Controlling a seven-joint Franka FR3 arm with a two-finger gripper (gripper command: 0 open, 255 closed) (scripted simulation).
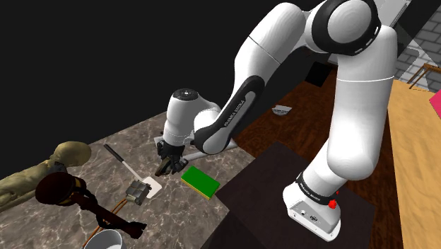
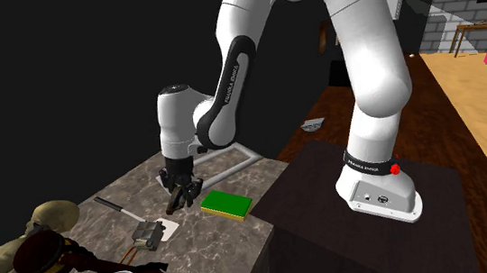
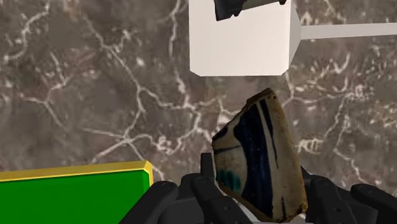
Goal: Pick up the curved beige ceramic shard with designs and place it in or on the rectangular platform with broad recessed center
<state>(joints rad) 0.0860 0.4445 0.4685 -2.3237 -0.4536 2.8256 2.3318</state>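
- The jaws are closed on the curved shard (image 3: 257,159), which is beige with dark blue strokes. One black finger presses on each side of it, so it is really held and not only standing between them
- The shard seems to hang a little above the marble counter (image 3: 95,95), just beside the green block (image 3: 73,194) with the yellow edge. It is on the side of the block that faces the white flat tool (image 3: 242,38)
- In the shoulder view the arm (image 1: 240,106) bends down over the same spot, close to the green block, with the jaws pointing to the counter
- I judge the first half of the task to be done: the shard is gripped and appears to be off the counter
- I take the large light-grey rectangular frame for the platform, but I am not fully sure of it. It lies behind the gripper in the outside views, away from the white tool's blade
- The second half is left: to carry the shard away from the white blade, until it is over the grey frame, then to lower it and open the jaws
- The grey frame looks large beside the shard, so in my judgement the shard may rest fully inside the recess, and the release should be low and slow
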